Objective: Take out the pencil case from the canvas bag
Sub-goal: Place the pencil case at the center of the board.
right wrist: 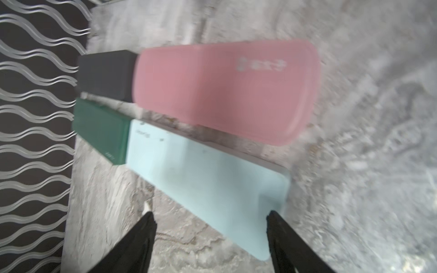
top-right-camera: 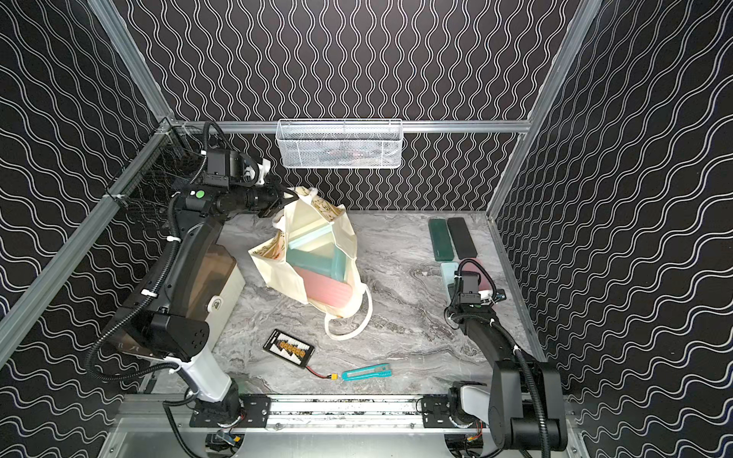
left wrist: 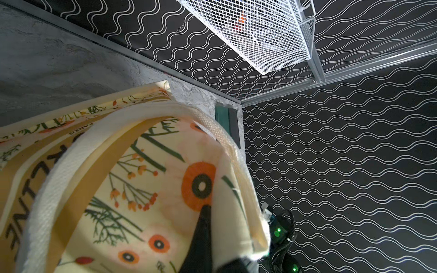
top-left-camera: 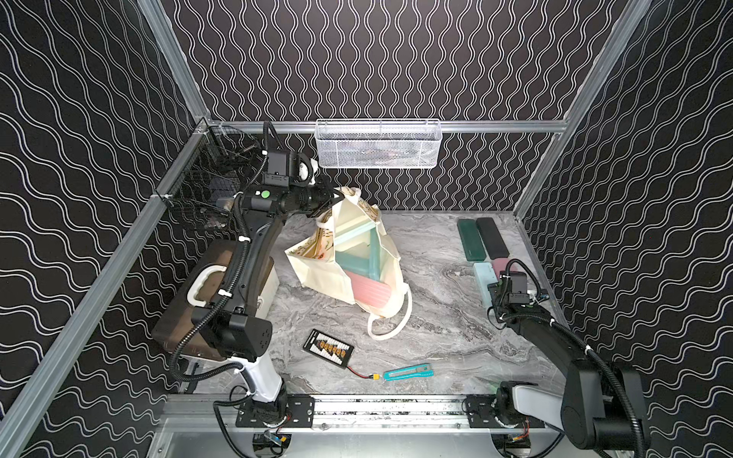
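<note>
The left tool point(top-left-camera: 336, 200) clenches the canvas bag point(top-left-camera: 317, 273) rim, holding it open mid-tabletop point(top-left-camera: 436, 317); a pink pencil case point(top-left-camera: 369, 291) lies inside. The right tool point(right wrist: 210, 215), spread open, hovers over a pale blue case point(right wrist: 201, 170) at right. Next, likely reaching into the bag.

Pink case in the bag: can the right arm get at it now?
Probably yes. The left jaws, shut on the bag rim, hold its mouth open; the pink case lies uncovered inside; the right jaws stand open, with bare table between.
</note>
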You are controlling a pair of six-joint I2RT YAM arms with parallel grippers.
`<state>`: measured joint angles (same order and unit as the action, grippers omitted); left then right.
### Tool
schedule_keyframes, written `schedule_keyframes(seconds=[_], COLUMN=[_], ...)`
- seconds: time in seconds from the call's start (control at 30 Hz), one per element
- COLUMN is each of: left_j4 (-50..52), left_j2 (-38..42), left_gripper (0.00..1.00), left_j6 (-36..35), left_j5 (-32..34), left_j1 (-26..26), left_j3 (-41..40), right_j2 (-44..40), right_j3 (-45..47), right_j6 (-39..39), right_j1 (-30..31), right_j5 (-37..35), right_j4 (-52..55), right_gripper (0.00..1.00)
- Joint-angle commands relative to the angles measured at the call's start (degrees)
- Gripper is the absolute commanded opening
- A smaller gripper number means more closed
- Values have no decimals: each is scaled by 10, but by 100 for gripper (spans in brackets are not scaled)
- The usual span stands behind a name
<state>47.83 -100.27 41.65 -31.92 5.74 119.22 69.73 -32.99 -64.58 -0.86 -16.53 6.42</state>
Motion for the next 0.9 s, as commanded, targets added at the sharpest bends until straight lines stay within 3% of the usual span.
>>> schedule_keyframes(seconds=[0.0, 0.23, 0.5, 0.87], left_j4=[-81, -89, -77, -87], left_j2=[9, 3, -7, -6], left_gripper=[0, 0, 0, 0], left_j6=[-18, -28, -44, -48], left_j5=[-37, -54, -60, -68], left_j1=[-2, -2, -3, -2], left_j3=[3, 5, 19, 10], right_j2=[-4, -36, -28, -22], right_j3=[-31, -37, -98, -227], right_j6=[174, 323, 385, 517], right_j1=[1, 2, 40, 222], right_j5=[70, 200, 316, 306], right_j4=[9, -44, -54, -44], right_gripper=[75, 74, 71, 71])
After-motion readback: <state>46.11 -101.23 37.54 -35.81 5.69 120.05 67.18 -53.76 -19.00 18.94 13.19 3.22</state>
